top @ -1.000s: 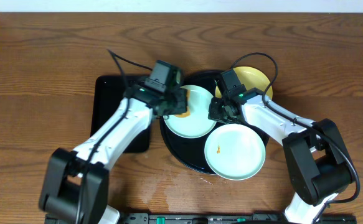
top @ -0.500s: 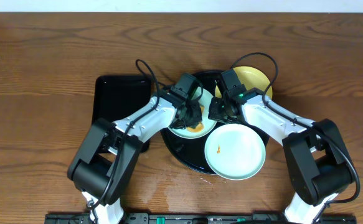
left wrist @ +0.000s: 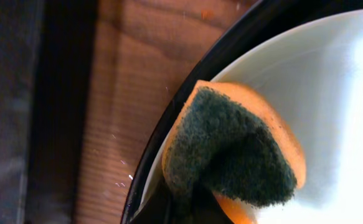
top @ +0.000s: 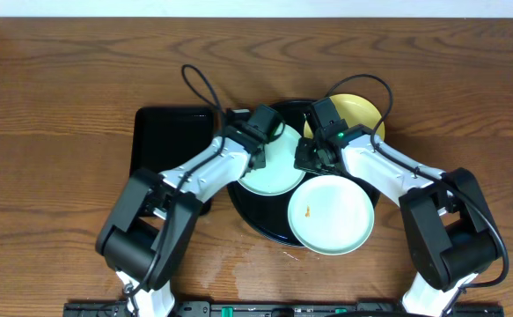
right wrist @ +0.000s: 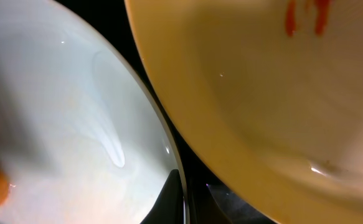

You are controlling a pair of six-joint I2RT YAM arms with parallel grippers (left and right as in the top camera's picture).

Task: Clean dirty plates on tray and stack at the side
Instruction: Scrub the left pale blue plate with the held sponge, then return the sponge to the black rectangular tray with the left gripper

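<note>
Three plates (top: 331, 214) on tray (top: 254, 217), left claw (top: 262, 146) pinching sponge (left wrist: 231, 149) (fingers cut off), right claw (top: 312, 159) grip unreadable.

Setting: robot lab bench, staged as a dishwashing station. Evidence: bare wood-grain table (top: 54, 79); left arm (top: 194, 167) and right arm (top: 381, 164), white and black, rising from a black rail (top: 326, 310) at its near edge; plates (top: 331, 214) on a round tray (top: 247, 208); sponge (left wrist: 231, 149).

On the glossy black round tray (top: 254, 214) lay three plates. The left mint plate (top: 274, 172) looked clean, the front mint plate (top: 333, 214) bore a small orange smear, and the red-smeared yellow plate (top: 364, 113) overhung the far-right rim.
</note>
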